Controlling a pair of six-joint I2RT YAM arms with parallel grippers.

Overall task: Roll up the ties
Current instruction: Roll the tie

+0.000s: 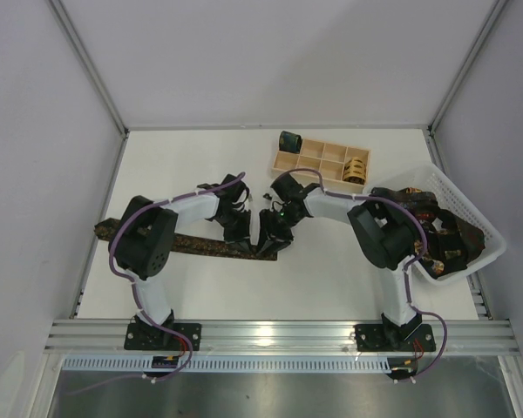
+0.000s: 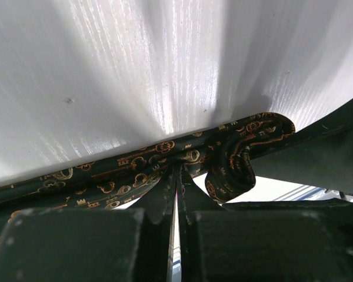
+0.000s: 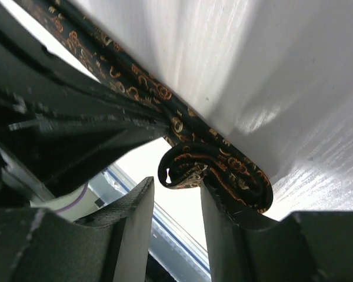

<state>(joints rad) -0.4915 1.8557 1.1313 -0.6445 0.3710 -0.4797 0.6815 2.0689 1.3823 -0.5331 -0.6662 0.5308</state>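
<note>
A dark tie with a tan pattern (image 1: 192, 244) lies stretched across the table from the left edge to the middle. My left gripper (image 1: 242, 233) is shut on it near its right end; in the left wrist view the jaws (image 2: 177, 170) pinch the fabric (image 2: 123, 173). The tie's end is curled into a small loop (image 2: 235, 167). My right gripper (image 1: 268, 239) is open right beside it. In the right wrist view the loop (image 3: 191, 167) rests against one fingertip (image 3: 215, 197), with the gap (image 3: 176, 191) empty. Rolled dark green (image 1: 289, 139) and tan-gold (image 1: 356, 167) coils sit at the tray.
The pale wooden compartment tray (image 1: 318, 155) stands at the back centre. A white mesh basket (image 1: 475, 218) at the right holds several loose ties (image 1: 436, 231). The two grippers are close together over the tie's right end.
</note>
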